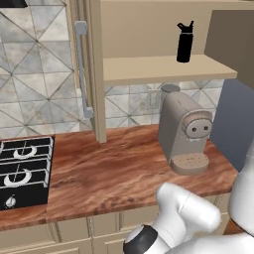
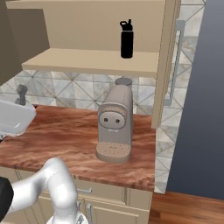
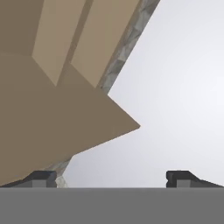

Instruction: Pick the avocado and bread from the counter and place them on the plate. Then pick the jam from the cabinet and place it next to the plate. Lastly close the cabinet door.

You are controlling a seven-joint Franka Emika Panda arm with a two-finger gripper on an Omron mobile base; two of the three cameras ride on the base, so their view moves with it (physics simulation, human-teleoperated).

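Left base view. The reddish-brown wood-grain worktop [image 1: 114, 168] runs across the frame over beige base cupboards. A grey coffee machine [image 1: 184, 133] stands upright near the worktop's right end, toward the back edge, its drip tray facing the front edge. A black gas hob [image 1: 22, 171] is set into the worktop at its left end. Above, a black bottle [image 1: 184, 42] stands upright on the open cabinet shelf [image 1: 168, 67], directly over the coffee machine. A cabinet door [image 1: 87, 69] with a long grey handle hangs open, edge-on, its lower end just above the back edge of the worktop between hob and coffee machine. The white arm [image 1: 188, 218] rises at the lower right, in front of the worktop's front edge.

Right base view. The coffee machine [image 2: 114, 124] stands near the right end of the worktop [image 2: 65, 140], with the black bottle [image 2: 127, 38] on the shelf [image 2: 87, 61] above it. The open door [image 2: 168, 61] stands beyond the worktop's right end, in front of the patterned wall tiles. The robot's white hand with a dark finger shows at the left edge. The avocado, bread and plate cannot be located here.

Hand view. The tool [image 3: 111, 178] points upward at tan cabinet panels [image 3: 52, 87] and a pale blank surface. Its two dark fingertips [image 3: 41, 178] stand far apart, with nothing between them.
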